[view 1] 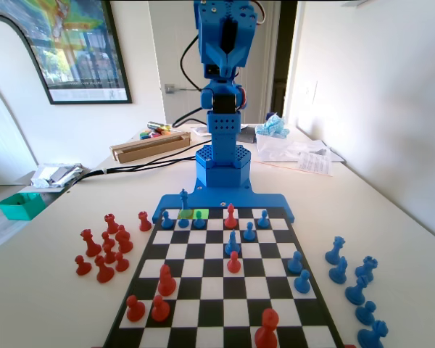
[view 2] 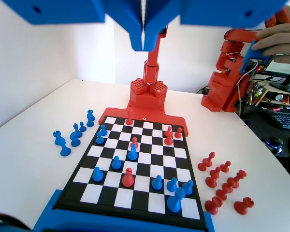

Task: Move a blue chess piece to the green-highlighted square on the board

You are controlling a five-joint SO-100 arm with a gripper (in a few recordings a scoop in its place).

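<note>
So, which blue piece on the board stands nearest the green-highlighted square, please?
The tall, pointed blue chess piece on the yellowish-green square, directly left of the green-highlighted square in the fixed view; the blue pawn directly in front of the green square stands just as near.

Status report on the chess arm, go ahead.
Gripper shut, empty, raised high above the board. Blue chess piece standing at the far rim, untouched. Green-highlighted square vacant; blue pawn beside it.

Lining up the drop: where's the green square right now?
In the fixed view the green square lies in the board's far row, left of centre, right beside the yellowish square, with blue pawns just in front.
</note>
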